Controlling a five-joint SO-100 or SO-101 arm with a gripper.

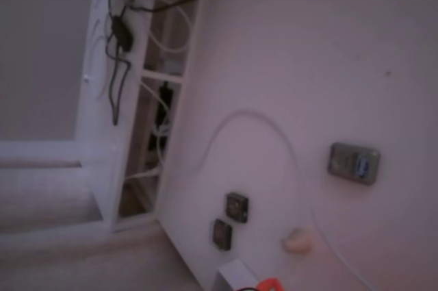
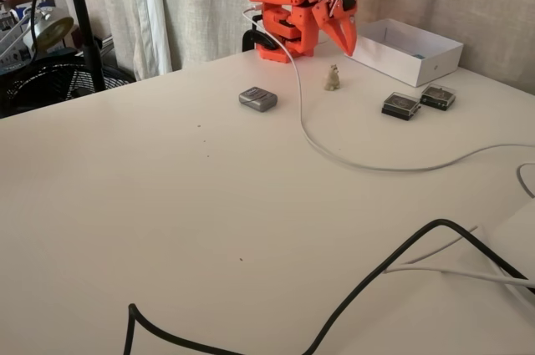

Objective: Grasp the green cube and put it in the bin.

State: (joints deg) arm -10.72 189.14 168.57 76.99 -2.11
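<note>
The orange arm is folded up at the back of the table in a fixed view, and its gripper [image 2: 349, 50] points down just left of the bin [image 2: 393, 61], a white open box. The fingers meet at their tips and hold nothing. A tiny teal spot [image 2: 420, 57] shows inside the bin above its near wall; it may be the green cube, but it is too small to tell. The other fixed view shows only a corner of the bin [image 1: 236, 276] and an orange tip of the gripper [image 1: 269, 284] at the bottom edge.
A grey-silver device [image 2: 257, 98] lies left of the arm, and a small beige figure [image 2: 333, 78] stands under the gripper. Two dark square chips [image 2: 400, 105] [image 2: 438, 97] lie in front of the bin. A white cable [image 2: 334, 153] and a black cable [image 2: 368, 288] cross the table.
</note>
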